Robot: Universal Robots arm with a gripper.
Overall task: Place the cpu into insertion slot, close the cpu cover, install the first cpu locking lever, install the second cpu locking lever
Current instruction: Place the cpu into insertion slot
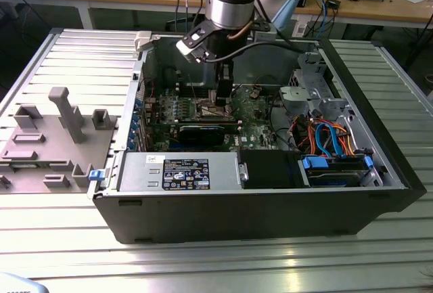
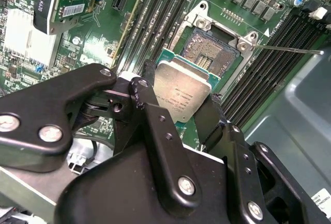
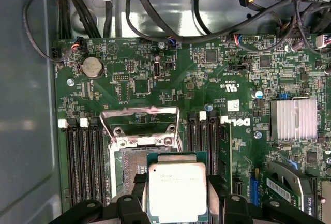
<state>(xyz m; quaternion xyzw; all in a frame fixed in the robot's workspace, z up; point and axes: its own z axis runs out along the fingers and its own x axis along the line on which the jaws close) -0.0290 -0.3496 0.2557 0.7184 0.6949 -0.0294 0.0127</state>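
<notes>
**CPU held over the open socket; no step yet completed**

The gripper [image 2: 178, 100] pinches the cpu [image 3: 177, 187] by two opposite edges, its black fingers [image 2: 140, 88] pressed against the chip's sides. In both wrist views the chip hangs above the motherboard [image 3: 170, 69], just beside the insertion slot [image 2: 209, 50] and overlapping its near rim. It does not appear to be seated. The slot lies bare, with its dark contact field exposed inside a silvery rim. In the first wrist view the cpu cover [image 3: 139, 112] stands swung up and away from the slot, its square window open. A thin metal lever [image 2: 289, 49] projects free to one side and looks unlatched. Judged from this, placement is under way, and closing the cover and setting both levers remain to be done.

The cpu is a small, flat square with a silvery-grey metal top bearing faint print and a narrow green border. It looks rigid and is held roughly level.

In the exterior view the arm [image 1: 230, 2] reaches down into the open computer case [image 1: 379, 191], which rests on a ribbed metal tabletop [image 1: 203, 266]
</notes>
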